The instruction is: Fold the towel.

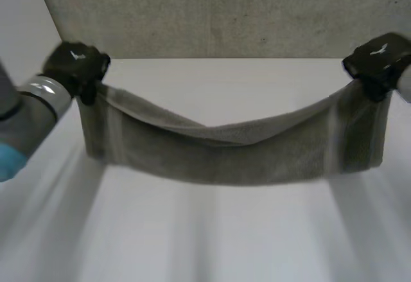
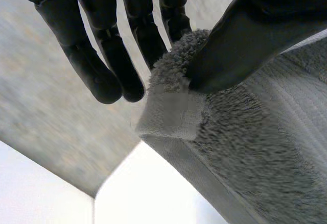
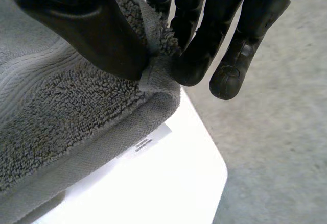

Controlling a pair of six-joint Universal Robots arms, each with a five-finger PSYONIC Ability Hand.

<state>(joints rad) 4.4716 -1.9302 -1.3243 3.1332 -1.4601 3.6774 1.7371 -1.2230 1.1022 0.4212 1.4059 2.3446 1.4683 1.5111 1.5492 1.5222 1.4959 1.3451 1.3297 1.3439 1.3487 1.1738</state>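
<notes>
Your left robot hand and right robot hand each pinched a top corner of the towel. It hung over the tabletop, soft and saggy, probably light.

Surface: a flat white table is spread out below the left hand and the right hand.
Corners: a rounded table corner is seen beneath each hand's fingertips in its wrist view.
Load: a grey terry towel is pinched at one corner by each hand and hung between them over the table; whether its lower edge is rested on the surface cannot be told.
</notes>
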